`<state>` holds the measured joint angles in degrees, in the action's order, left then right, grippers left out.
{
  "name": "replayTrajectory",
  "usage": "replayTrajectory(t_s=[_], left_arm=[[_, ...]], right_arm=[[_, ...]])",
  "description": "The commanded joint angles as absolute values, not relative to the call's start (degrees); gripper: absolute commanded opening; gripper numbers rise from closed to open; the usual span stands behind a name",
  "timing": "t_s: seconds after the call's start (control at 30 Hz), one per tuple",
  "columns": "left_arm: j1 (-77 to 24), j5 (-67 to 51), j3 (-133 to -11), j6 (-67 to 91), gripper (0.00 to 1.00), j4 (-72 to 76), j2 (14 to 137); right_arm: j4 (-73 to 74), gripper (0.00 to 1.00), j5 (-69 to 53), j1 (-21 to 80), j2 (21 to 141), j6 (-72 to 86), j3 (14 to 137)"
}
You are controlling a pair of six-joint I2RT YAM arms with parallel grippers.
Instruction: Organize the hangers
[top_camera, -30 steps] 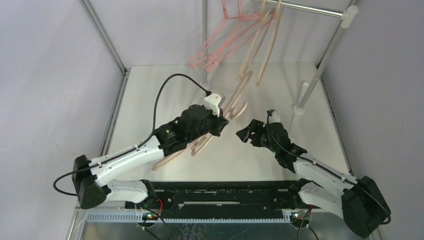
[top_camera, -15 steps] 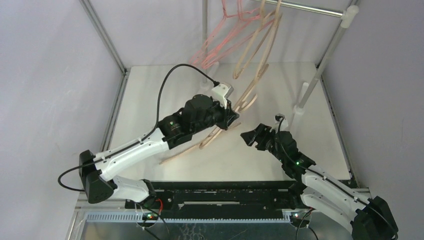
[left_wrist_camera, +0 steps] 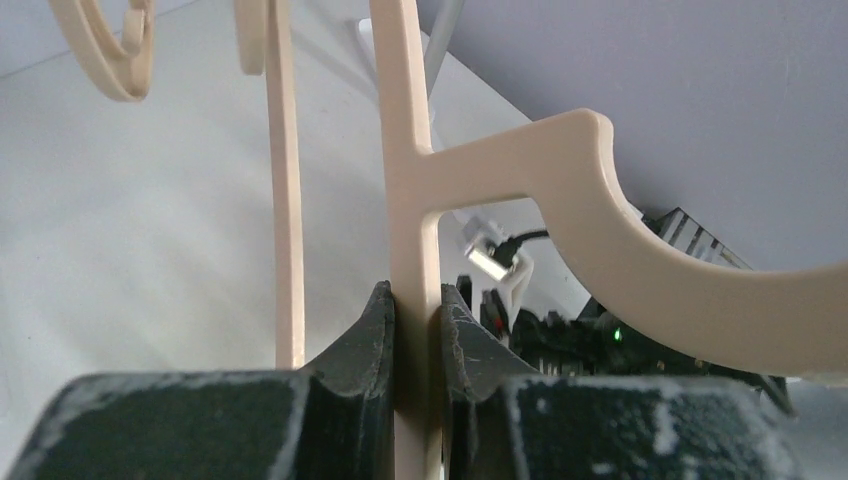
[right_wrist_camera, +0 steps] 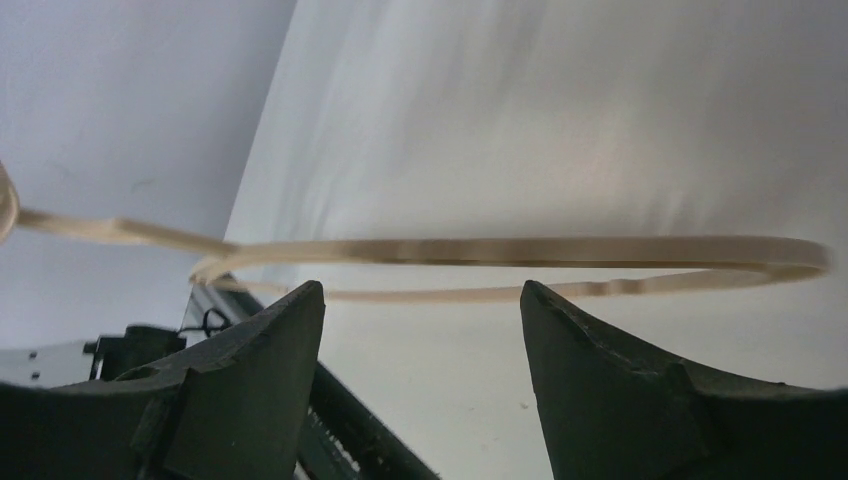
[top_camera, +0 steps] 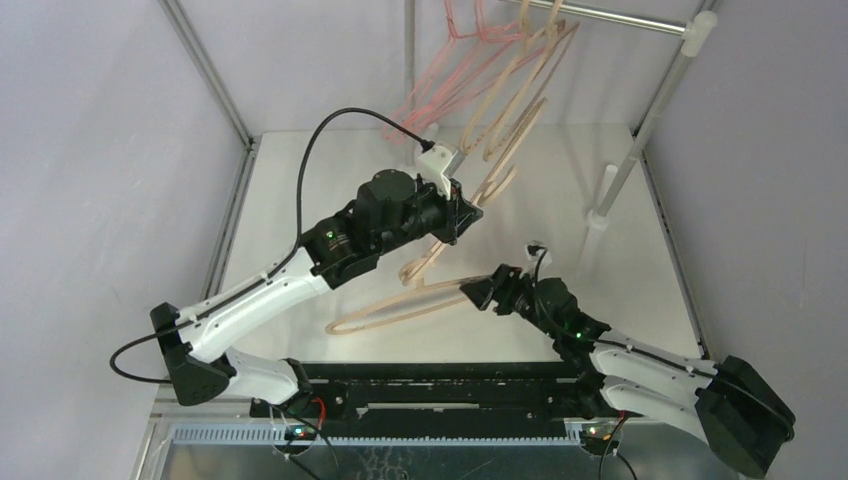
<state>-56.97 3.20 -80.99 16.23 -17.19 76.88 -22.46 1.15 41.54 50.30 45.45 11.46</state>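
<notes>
top: left gripper [top_camera: 466, 214], clamping beige hanger [top_camera: 385, 308], is sitting higher than before; right gripper [top_camera: 478, 292] is now nearing its lower bar; pink hangers [top_camera: 440, 85] are dangling off rail [top_camera: 620, 17]. l wrist: pinching hanger neck. r wrist: jaws gaping wide, bar crossing ahead.

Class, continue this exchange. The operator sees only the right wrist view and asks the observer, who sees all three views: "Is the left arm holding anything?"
Observer: Yes. The left fingers are shut on the stem of a beige hanger, just below its hook.
Operator: Where do my fingers sit, seen from above?
Observer: The right fingers are nearer the robot than the left ones, at the end of the lowest hanger.
Operator: Are any hangers hung yet?
Observer: Yes. Pink wire hangers and beige hangers hang on the rail at the back.
</notes>
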Motion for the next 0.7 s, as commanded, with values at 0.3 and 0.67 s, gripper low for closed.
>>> replayTrajectory(t_s=[0.3, 0.67], left_arm=[[-57.08, 3.33, -86.13, 14.22, 0.00, -17.39, 73.78], [-58.46, 4.60, -87.85, 13.59, 0.00, -19.15, 72.75]], right_arm=[[-37.74, 0.79, 20.45, 63.35, 54.43, 46.97, 12.46], [-57.10, 0.82, 41.01, 73.56, 74.07, 53.18, 14.47]])
